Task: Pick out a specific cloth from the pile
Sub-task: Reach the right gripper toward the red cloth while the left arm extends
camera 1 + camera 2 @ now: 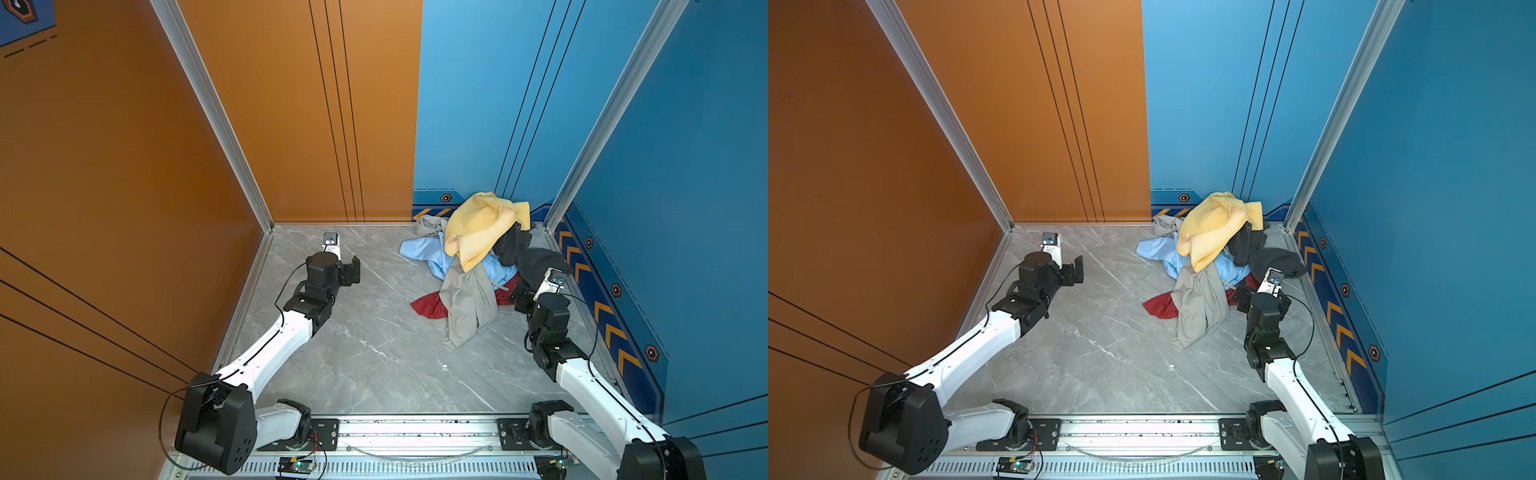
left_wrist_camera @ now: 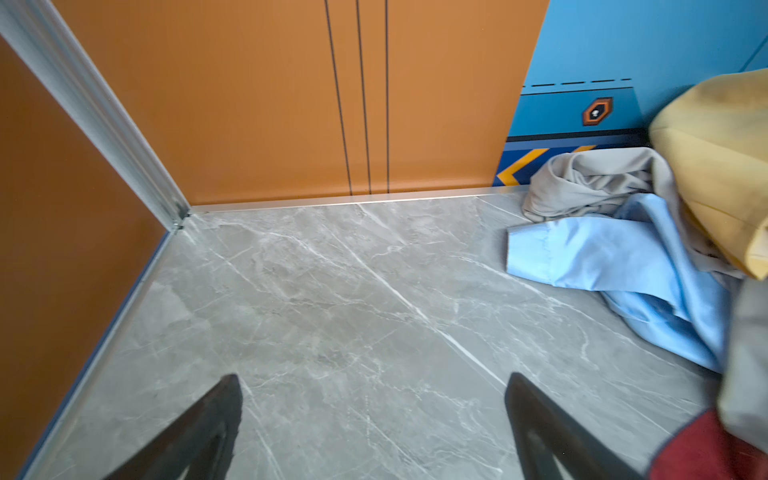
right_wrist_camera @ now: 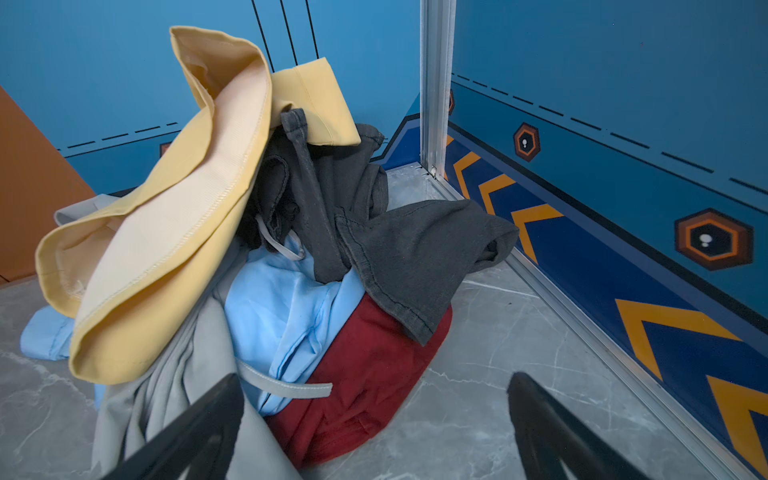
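Crumpled pile (image 1: 473, 241) of soft garments on veined grey floor (image 1: 365, 353), thin deep-red cloth (image 3: 365, 374) wedged beneath; left gripper (image 2: 374, 382) and right gripper (image 3: 374, 382) both spread wide, holding nothing.

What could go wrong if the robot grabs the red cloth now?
The red cloth lies under the blue cloth, grey cloth and dark cloth, so pulling it may drag them along. The yellow cloth on top could slide off. The open right gripper might pinch the grey strap too.
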Robot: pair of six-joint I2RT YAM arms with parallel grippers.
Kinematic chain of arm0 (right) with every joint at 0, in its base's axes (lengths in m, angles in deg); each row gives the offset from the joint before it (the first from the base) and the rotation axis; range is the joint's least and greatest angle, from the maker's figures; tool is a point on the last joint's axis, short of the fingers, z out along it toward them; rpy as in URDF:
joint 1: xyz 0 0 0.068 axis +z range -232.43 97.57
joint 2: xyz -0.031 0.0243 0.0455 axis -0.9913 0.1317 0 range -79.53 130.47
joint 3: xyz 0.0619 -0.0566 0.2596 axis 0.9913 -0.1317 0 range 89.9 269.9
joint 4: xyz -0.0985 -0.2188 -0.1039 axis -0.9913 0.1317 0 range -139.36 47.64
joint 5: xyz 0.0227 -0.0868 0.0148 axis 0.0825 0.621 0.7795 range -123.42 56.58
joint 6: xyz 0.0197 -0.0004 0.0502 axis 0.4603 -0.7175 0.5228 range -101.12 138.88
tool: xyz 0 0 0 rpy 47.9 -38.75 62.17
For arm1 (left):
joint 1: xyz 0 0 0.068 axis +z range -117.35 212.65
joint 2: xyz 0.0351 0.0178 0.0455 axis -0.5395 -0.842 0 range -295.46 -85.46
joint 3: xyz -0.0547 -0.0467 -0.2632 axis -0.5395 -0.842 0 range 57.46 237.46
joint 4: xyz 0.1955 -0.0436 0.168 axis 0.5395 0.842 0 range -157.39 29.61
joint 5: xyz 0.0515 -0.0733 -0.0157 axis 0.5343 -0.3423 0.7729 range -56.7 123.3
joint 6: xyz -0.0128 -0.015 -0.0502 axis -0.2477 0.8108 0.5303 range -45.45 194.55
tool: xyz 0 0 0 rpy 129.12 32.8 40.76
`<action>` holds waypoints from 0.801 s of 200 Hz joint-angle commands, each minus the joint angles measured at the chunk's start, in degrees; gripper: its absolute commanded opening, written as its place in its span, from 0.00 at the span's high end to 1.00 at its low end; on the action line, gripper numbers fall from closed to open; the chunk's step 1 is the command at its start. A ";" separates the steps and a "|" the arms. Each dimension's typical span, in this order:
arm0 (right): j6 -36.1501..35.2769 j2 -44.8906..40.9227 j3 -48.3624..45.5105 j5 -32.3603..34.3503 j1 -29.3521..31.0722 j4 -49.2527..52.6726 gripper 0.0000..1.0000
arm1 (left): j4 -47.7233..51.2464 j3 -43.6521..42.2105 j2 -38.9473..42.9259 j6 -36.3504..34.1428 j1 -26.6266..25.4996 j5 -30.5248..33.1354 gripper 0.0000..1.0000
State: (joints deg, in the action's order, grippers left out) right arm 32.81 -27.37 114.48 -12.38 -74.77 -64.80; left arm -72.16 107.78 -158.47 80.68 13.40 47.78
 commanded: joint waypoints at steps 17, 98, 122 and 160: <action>-0.47 0.42 7.94 1.34 5.29 14.08 0.01 | 12.87 7.32 -4.98 3.45 -2.65 -13.46 0.00; 6.79 11.64 20.43 -7.18 10.42 25.90 0.07 | 28.13 16.48 -7.58 -4.63 -10.07 -25.73 0.00; 9.61 14.12 22.14 -7.35 12.23 27.48 0.10 | 30.21 16.84 -7.84 -8.70 -13.42 -24.19 0.01; 13.90 17.17 22.62 -7.77 16.47 26.65 0.14 | 30.45 14.44 -7.36 -12.51 -16.25 -24.74 0.03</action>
State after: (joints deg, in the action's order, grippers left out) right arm 42.32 -11.89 135.46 -19.11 -60.74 -39.71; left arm -44.29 123.37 -165.64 72.33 -1.83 24.59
